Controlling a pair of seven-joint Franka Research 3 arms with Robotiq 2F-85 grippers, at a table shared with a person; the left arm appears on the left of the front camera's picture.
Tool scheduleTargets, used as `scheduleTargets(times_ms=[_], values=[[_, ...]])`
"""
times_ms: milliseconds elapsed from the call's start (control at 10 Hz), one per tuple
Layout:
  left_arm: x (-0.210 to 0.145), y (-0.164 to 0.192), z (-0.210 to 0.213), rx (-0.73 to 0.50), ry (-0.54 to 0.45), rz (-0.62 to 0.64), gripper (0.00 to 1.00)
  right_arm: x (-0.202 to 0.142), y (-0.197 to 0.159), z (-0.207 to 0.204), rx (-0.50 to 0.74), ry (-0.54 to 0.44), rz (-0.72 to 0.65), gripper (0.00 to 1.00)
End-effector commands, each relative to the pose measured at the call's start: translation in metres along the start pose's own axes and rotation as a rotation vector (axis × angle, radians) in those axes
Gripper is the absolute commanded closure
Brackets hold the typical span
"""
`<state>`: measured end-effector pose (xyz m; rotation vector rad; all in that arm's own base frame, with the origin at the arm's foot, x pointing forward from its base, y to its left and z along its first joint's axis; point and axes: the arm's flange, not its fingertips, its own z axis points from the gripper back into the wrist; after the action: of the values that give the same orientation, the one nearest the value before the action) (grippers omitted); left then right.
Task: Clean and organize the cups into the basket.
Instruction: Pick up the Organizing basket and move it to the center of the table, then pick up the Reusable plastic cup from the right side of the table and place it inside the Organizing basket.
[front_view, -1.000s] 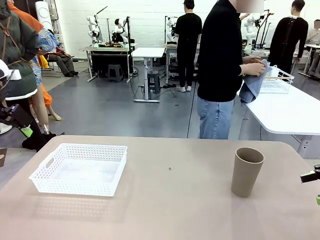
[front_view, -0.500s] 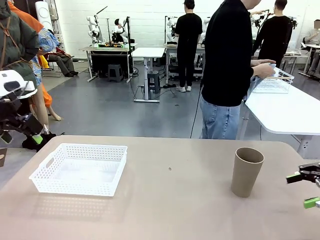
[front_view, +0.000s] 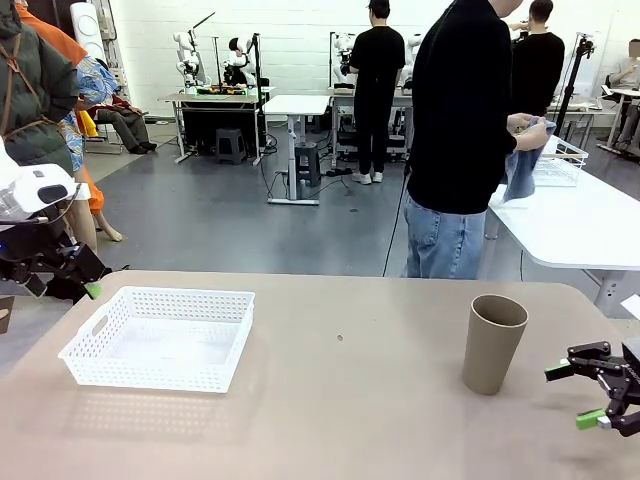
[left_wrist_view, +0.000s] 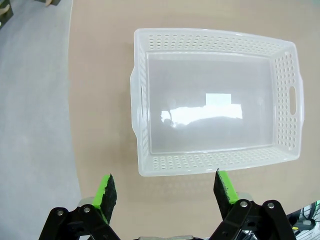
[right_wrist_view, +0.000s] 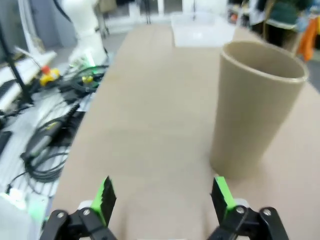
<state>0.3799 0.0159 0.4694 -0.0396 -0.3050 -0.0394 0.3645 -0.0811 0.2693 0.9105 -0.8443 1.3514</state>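
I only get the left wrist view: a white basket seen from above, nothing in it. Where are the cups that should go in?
Observer: One tan-brown cup stands upright on the right side of the table, well apart from the basket.
Operator: Is something holding it?
Observer: No. The right gripper sits just beside it, open, not touching.
Operator: Is anybody there?
Observer: A person stands beyond the far edge, turned toward a white side table, holding a blue cloth.

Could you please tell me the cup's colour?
The cup is tan-brown, clearest in the front view.
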Motion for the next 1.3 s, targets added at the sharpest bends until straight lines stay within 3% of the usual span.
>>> scheduleTargets(times_ms=[0, 200, 700, 900, 1000, 1200], values=[[-0.005, 0.001, -0.01, 0.021, -0.027, -0.018, 0.0, -0.011, -0.021, -0.01, -0.104, -0.004, -0.046, 0.0], [-0.006, -0.001, -0.012, 0.025, -0.044, -0.028, 0.0, -0.016, -0.034, -0.017, -0.198, -0.022, -0.093, 0.0], [-0.002, 0.004, -0.013, 0.072, -0.089, 0.029, 0.0, -0.008, -0.057, -0.051, -0.168, -0.083, -0.1, 0.0], [0.012, 0.004, -0.003, 0.03, -0.073, -0.002, 0.0, -0.001, -0.06, -0.052, -0.269, -0.063, -0.124, 0.0], [0.012, 0.004, -0.003, 0.03, -0.073, -0.002, 0.0, -0.006, -0.052, -0.049, -0.161, -0.07, -0.082, 0.0], [0.012, 0.004, -0.003, 0.03, -0.073, -0.002, 0.0, -0.006, -0.052, -0.049, -0.161, -0.07, -0.082, 0.0]])
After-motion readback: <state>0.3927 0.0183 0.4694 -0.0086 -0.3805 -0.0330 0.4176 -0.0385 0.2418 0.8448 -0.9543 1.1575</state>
